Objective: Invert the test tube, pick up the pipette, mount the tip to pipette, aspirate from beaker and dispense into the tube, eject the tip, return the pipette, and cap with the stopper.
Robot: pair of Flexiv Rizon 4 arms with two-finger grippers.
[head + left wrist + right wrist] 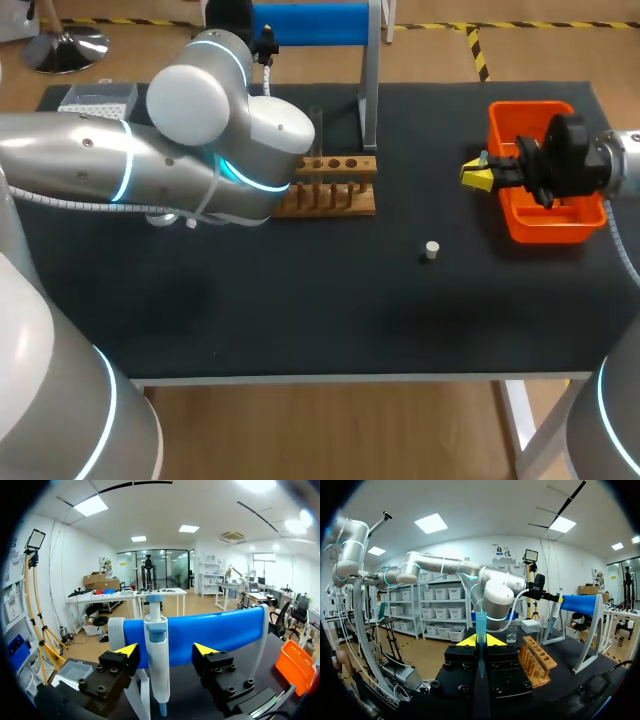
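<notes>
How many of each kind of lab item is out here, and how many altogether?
Test tube: 1
Pipette: 1
Beaker: 1
Stopper: 1
Tip box: 1
Wooden rack: 1
Orange bin: 1
Blue stand: 1
Total: 8

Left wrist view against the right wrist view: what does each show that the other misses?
Only the left wrist view shows the orange bin and the left claw open either side of the pipette. Only the right wrist view shows the test tube pinched in the right claw, the wooden rack and beaker. Both show the blue stand.
</notes>
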